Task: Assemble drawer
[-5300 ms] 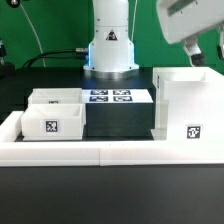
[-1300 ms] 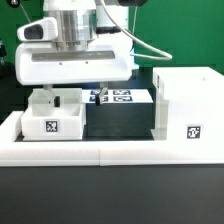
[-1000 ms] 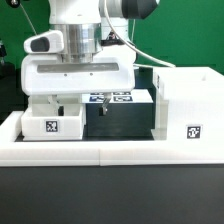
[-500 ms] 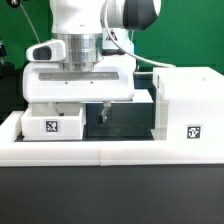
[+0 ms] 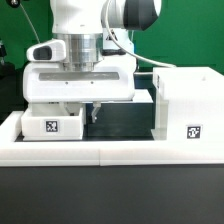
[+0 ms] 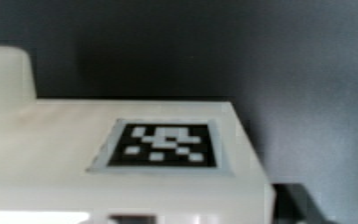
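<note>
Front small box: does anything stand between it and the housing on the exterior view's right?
Nothing visible lies on the table between the front small box and the housing. Only the gripper intrudes: one finger hangs just beside the box's housing-side wall.

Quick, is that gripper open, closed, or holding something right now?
Gripper: about half open and closing, holding nothing yet; one finger is inside the small box, the other just outside it.

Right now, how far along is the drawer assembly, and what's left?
Done: nothing fitted that I can see; the housing stands apart from the front small box. In hand: the gripper is low over that box, one finger beside its wall, not clearly gripping. Left: grasping it and sliding it into the housing.
</note>
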You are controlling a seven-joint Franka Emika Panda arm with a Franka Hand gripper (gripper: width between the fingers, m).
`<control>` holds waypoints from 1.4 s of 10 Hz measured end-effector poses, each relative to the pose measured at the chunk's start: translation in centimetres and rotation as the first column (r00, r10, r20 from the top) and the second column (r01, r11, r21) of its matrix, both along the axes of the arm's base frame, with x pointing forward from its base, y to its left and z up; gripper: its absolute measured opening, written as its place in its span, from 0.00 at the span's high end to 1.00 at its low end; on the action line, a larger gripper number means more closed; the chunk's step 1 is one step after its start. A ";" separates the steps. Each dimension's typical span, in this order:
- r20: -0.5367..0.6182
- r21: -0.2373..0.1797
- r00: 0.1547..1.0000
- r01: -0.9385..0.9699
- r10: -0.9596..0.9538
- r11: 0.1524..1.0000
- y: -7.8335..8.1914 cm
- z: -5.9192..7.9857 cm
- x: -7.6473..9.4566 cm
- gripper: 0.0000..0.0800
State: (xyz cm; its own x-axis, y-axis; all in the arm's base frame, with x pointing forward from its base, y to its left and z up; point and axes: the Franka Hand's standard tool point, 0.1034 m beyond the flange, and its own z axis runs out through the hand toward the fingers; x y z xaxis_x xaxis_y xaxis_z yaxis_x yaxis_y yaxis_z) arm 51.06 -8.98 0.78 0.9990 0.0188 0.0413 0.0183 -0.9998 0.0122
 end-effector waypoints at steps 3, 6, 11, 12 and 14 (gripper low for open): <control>0.000 0.000 1.000 0.000 0.000 1.000 0.0 0.0 0.0 0.95; 0.000 0.000 1.000 0.000 0.000 1.000 0.0 0.0 0.0 0.95; 0.007 0.004 0.999 -0.039 0.039 0.999 0.5 1.3 0.7 0.95; 0.011 0.010 0.999 -0.052 0.052 0.999 0.8 2.2 0.9 0.95; 0.016 0.022 0.997 -0.076 0.076 0.997 2.1 3.2 1.4 0.95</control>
